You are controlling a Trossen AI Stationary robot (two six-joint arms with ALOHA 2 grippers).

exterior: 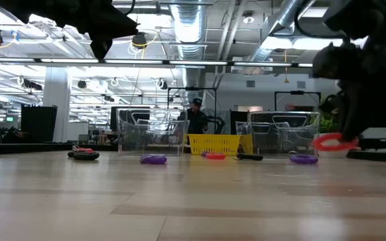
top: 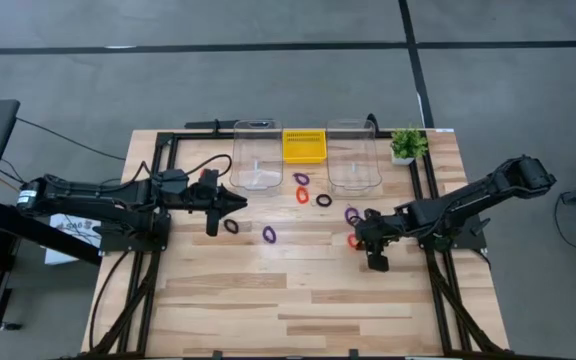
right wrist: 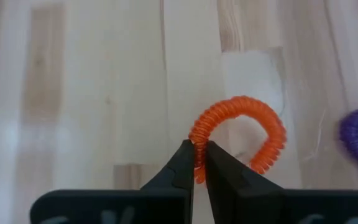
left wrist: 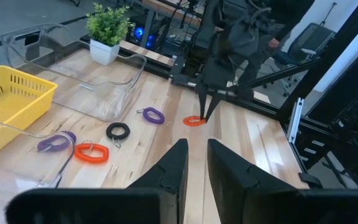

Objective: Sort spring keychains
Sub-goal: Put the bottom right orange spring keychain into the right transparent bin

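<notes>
Several spring keychains lie flat on the wooden table: purple [top: 301,179], orange [top: 301,193] and black [top: 324,200] ones before the bins, a purple one [top: 352,214] by the right arm, and a dark one [top: 231,226] and a purple one [top: 269,234] near the left arm. My right gripper [top: 356,238] is shut on an orange keychain [right wrist: 241,134]. My left gripper [top: 240,203] hovers above the table's left half, shut with only a slit between its fingers [left wrist: 194,165], holding nothing. My right gripper pinches the orange keychain's coil at one side of the ring [right wrist: 197,149] between its two fingertips, coming from above and slanting down. Most of the ring sticks out past the fingers. In the low view the ring [exterior: 334,142] hangs just clear of the table.
Two clear plastic bins [top: 257,155] [top: 354,155] stand at the far edge with a yellow basket [top: 304,145] between them. A small potted plant [top: 406,143] sits at the far right corner. Bare wood fills the table's near half. A person stands in the room behind.
</notes>
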